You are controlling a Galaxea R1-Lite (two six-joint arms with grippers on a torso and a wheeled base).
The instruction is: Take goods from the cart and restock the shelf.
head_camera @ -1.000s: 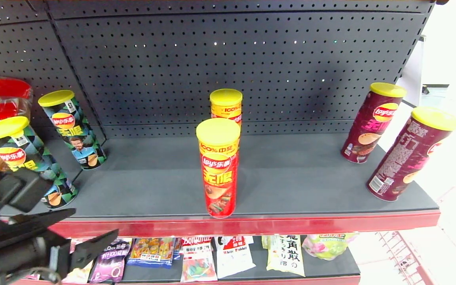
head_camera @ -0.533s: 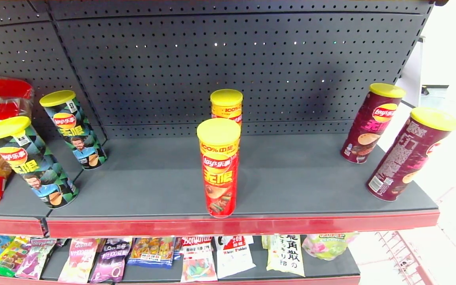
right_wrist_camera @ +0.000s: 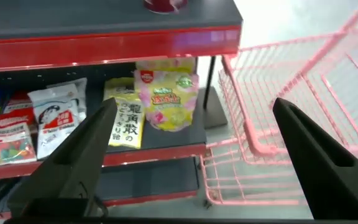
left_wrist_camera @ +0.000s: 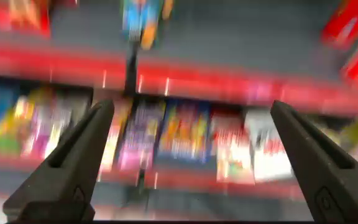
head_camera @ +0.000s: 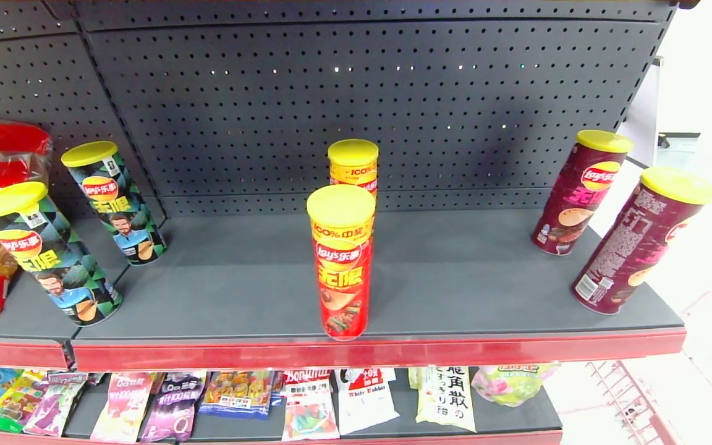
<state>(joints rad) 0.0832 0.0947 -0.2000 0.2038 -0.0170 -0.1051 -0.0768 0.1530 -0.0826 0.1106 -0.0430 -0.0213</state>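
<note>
1. The move ahead turns on the pink cart (right_wrist_camera: 272, 146). It stands off the right end of the shelf (head_camera: 455, 278), low beside the bottom tier, and a corner of its wire shows at the lower right of the head view.
2. The right gripper (right_wrist_camera: 194, 106) hangs near the cart's rim with the basket just off to one side of it. The left gripper (left_wrist_camera: 191, 109) faces the snack bags (left_wrist_camera: 185, 134) on the lower tier, well away from the cart. I judge the right arm the nearer one for the next pick.
3. The right gripper's fingers are spread wide with nothing between them and touch nothing.
4. The left gripper's fingers are likewise spread wide and empty. Its view is smeared, so I can't tell more about what lies beyond them.
5. In the part of the basket I can see, I make out only wire and floor, so I can't tell where the goods lie or how their long axis runs.
6. On the shelf, a red can (head_camera: 340, 259) stands upright at the front edge in the middle and maroon cans (head_camera: 578, 191) stand upright at the right end, with bare board between them. If the cart holds cans like these, I'd close across the barrel from the side.
</note>
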